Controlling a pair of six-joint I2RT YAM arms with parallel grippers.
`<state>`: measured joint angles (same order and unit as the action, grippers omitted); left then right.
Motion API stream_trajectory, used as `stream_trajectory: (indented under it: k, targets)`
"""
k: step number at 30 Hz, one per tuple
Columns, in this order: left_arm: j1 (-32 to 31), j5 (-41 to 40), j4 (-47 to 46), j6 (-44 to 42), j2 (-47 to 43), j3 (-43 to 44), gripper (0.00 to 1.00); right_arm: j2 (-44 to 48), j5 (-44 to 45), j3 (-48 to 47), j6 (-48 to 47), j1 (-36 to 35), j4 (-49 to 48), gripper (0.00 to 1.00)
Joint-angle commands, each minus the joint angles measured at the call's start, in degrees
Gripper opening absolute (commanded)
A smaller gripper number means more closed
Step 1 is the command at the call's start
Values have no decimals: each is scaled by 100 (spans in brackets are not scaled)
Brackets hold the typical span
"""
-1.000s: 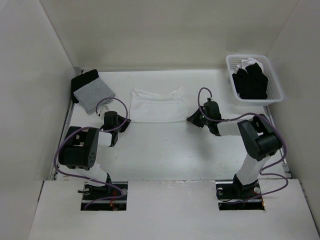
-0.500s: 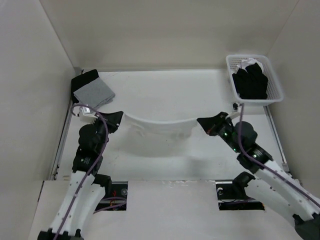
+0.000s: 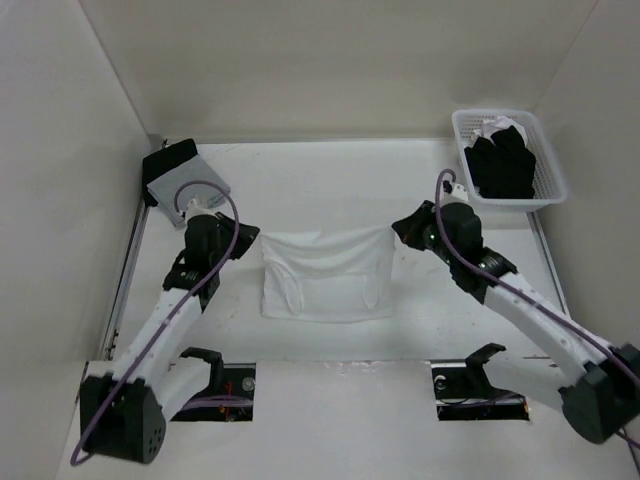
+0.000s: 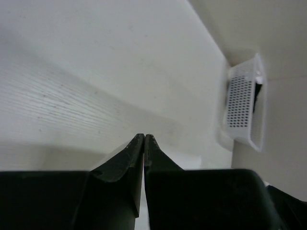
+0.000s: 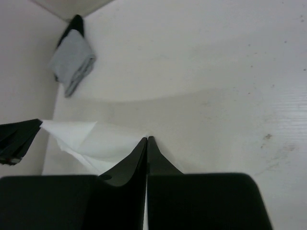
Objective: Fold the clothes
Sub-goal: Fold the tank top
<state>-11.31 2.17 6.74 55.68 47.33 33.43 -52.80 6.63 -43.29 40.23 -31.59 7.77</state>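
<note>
The clothes, a plain white T-shirt [image 3: 325,278], sit at the middle of the table. Its far edge is stretched between my two grippers and its body spreads toward the near side. My left gripper [image 3: 252,238] is shut on the far left corner. My right gripper [image 3: 398,227] is shut on the far right corner. In the left wrist view the left gripper [image 4: 144,136] has its jaws pressed together, and the shirt is hidden behind them. In the right wrist view the right gripper [image 5: 147,139] is shut at the edge of the white T-shirt [image 5: 76,136].
A white basket [image 3: 459,137] holding black garments [image 3: 500,165] stands at the back right; the same basket [image 4: 243,108] shows in the left wrist view. A folded grey cloth [image 3: 186,190] [image 5: 72,60] lies on a black garment [image 3: 168,157] at the back left. Side walls close in the table.
The shirt lay folded farther back a second ago. Both grippers lifted it by its corners so it sagged between them, then lowered; its body now spreads flatter on the table.
</note>
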Motion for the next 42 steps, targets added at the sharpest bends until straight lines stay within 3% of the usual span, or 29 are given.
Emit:
stream_trajectory:
  k: [1,6,10,19,26,38,42]
  targets:
    - [142,-32,-1208,-101,1116,66,2,-1045,-820,-109,-41,587,-1030,2]
    - [309,63,-2167,118,3112,848,2,-2979,-1480,-1057,117,1273,-1682,2]
    - [275,29,-2318,154,3441,1139,2,-3483,-1595,-1358,169,1450,-1726,2]
    - [2,-15,-2450,-22,2072,-229,3,-2299,-1437,477,301,1433,-2323,2]
    - [-16,-33,-2222,-154,603,-1505,4,-1199,-1402,1612,257,1284,-2131,2]
    - [2,64,-1941,-277,-188,-2446,4,-768,-1068,2333,582,774,-1762,3]
    - [-33,81,-1826,-338,-259,-2596,9,-873,-954,2518,740,633,-1682,4]
